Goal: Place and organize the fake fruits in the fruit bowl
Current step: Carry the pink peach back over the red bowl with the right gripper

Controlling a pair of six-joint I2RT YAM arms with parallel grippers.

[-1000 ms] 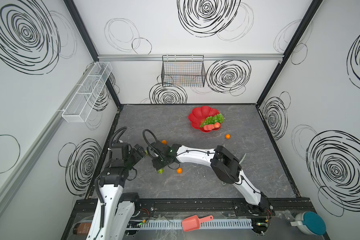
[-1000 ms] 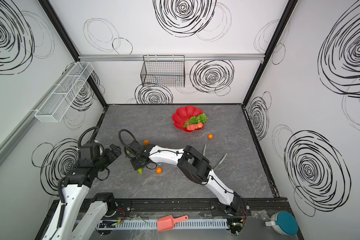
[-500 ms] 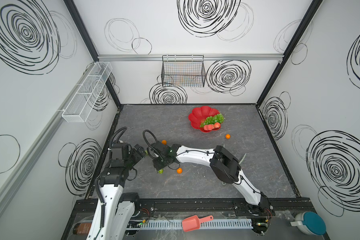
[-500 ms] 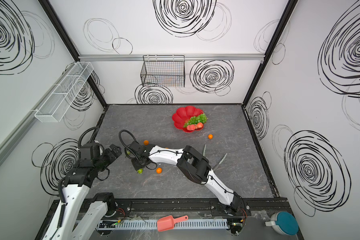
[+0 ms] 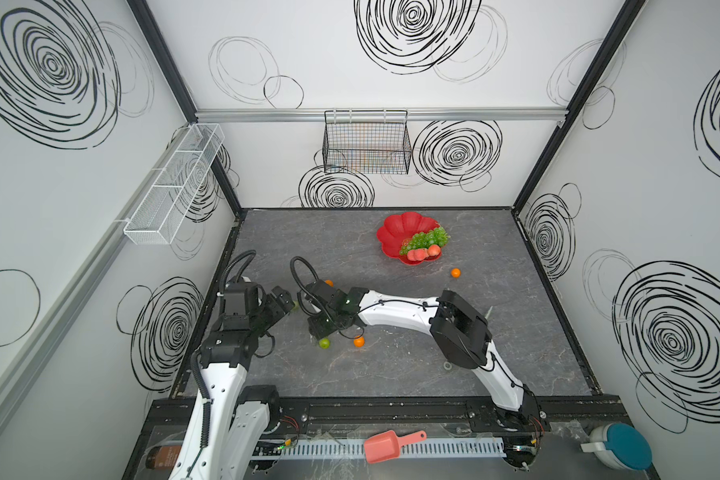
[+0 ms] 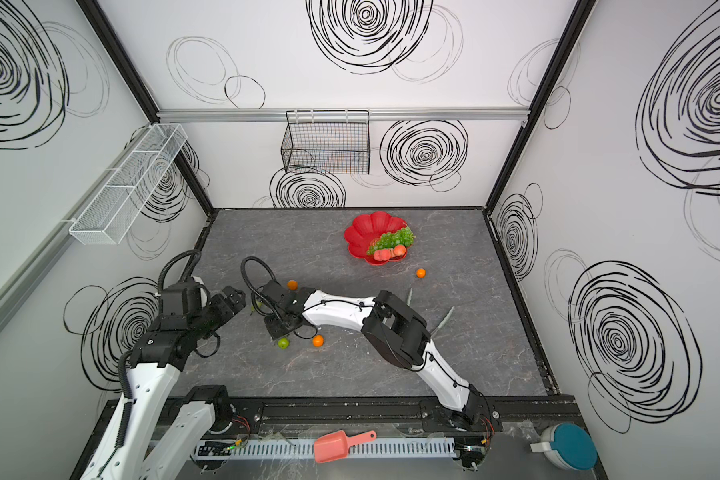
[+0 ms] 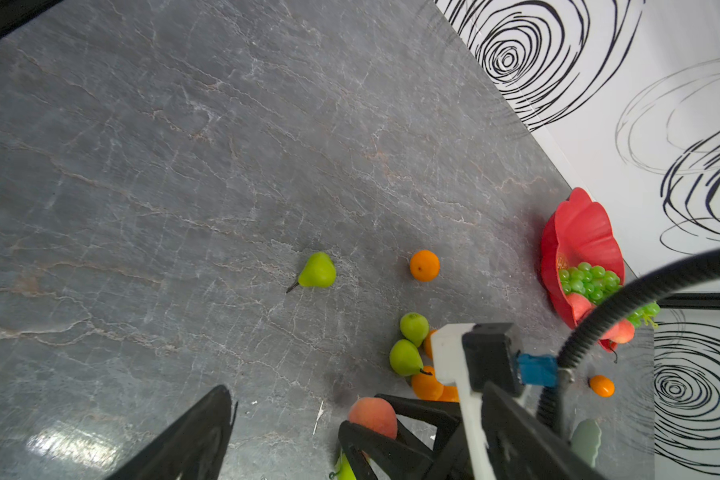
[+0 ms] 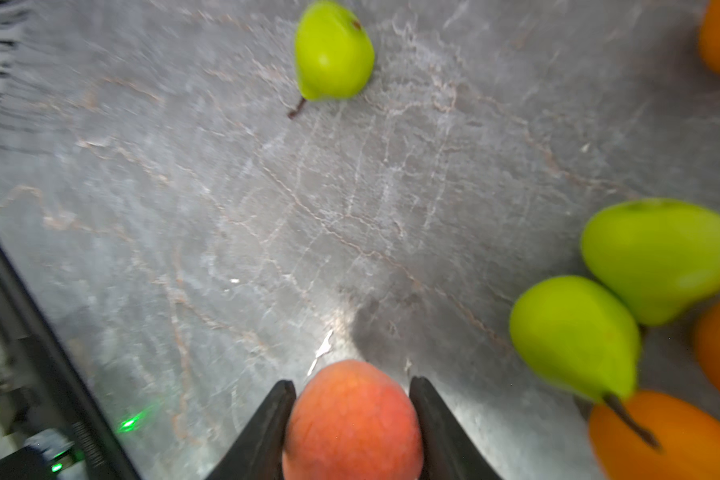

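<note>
Less than half done, seemingly. Near front of counter [image 5: 391, 374]: pinching a peach [image 8: 352, 419] in right end effector [image 8: 352, 384], left end effector [image 5: 288, 302] spread alongside. Loose pears [image 8: 574, 336] and oranges [image 5: 358, 341] around, yet to gather. Farther back, only grapes [image 5: 429, 237] and peaches [image 5: 416, 254] in fruit bowl [image 5: 398, 228].

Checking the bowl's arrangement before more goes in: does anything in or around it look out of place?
Yes. The fruit bowl is loaded lopsidedly: grapes and peaches crowd one side, the grapes hanging over the rim, while the rest sits bare. One orange lies loose just beside it.
</note>
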